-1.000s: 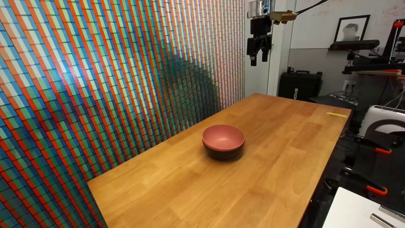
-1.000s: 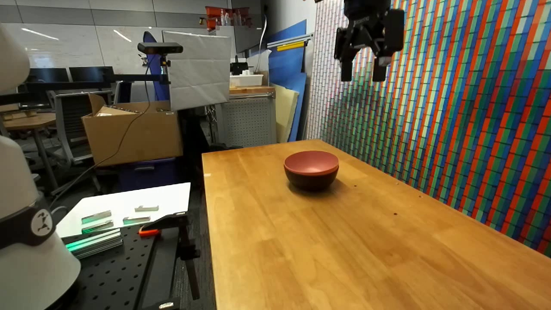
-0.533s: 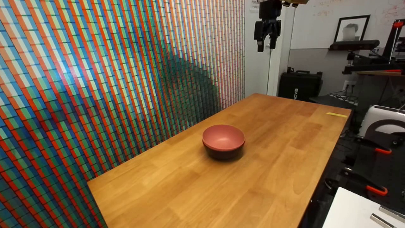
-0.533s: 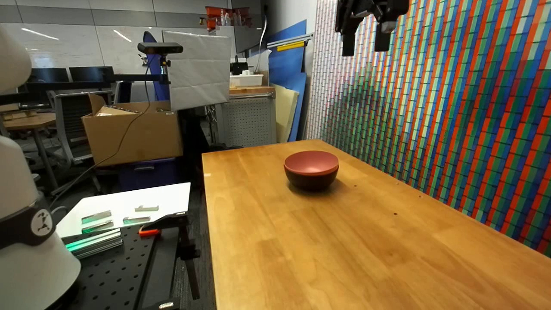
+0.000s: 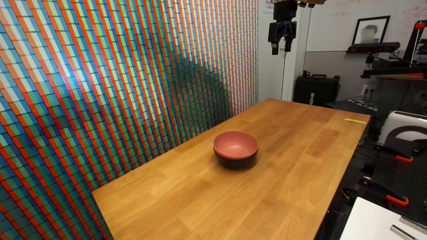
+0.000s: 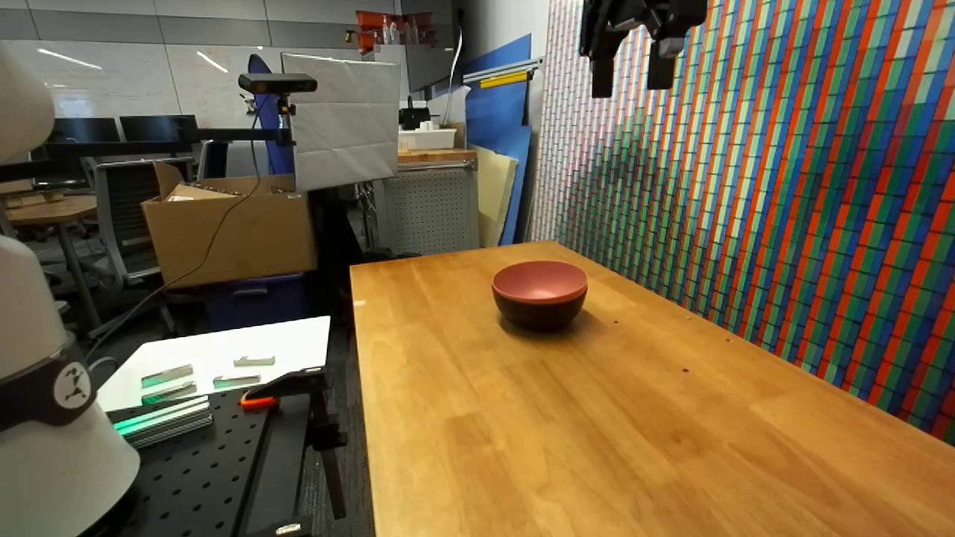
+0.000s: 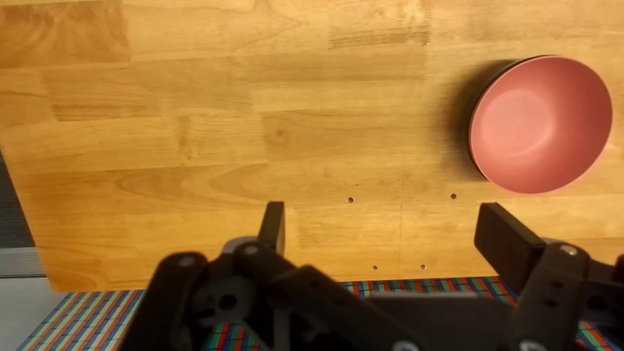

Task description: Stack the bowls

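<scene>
The pink bowl (image 5: 236,144) sits inside the glossy black bowl (image 5: 236,162) on the wooden table. Both exterior views show the pink bowl (image 6: 539,282) on top and the black bowl (image 6: 539,313) beneath it, upright. In the wrist view the pink bowl (image 7: 538,124) is at the upper right, and only a thin dark edge of the black bowl (image 7: 507,67) shows. My gripper (image 5: 281,50) is open and empty, high above the table and apart from the bowls. Its fingers also show in an exterior view (image 6: 632,88) and wide apart in the wrist view (image 7: 380,214).
The wooden table (image 5: 290,186) runs along a wall of coloured tiles (image 5: 150,83). A white board with metal pieces (image 6: 291,335) stands beside the table near the robot base (image 6: 45,462). A yellow tape strip (image 5: 355,120) lies near the table's far edge.
Between one second and half a second ago my gripper rose away from the table, open. Since then it is almost still. The stacked bowls have not moved.
</scene>
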You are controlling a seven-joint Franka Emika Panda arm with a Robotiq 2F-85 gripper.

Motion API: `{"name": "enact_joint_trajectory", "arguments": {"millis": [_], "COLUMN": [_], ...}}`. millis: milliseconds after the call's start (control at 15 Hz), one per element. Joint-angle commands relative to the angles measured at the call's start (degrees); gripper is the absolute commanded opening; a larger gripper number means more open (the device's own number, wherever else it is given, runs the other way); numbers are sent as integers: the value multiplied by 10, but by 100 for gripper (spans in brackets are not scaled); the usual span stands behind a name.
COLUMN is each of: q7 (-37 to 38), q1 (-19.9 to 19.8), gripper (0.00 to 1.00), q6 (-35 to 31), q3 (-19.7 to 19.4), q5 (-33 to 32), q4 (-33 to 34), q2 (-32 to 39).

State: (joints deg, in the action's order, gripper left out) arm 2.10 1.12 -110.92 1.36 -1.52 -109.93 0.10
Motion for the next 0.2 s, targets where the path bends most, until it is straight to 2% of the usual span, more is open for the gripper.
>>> {"name": "enact_joint_trajectory", "arguments": {"millis": [0, 133], "q7": [0, 0], "q1": [1, 1], "gripper": [100, 100], "q6": [2, 2], "q3": [0, 0], "q5": [0, 0], "q4": [1, 1], "q2": [0, 0]}}
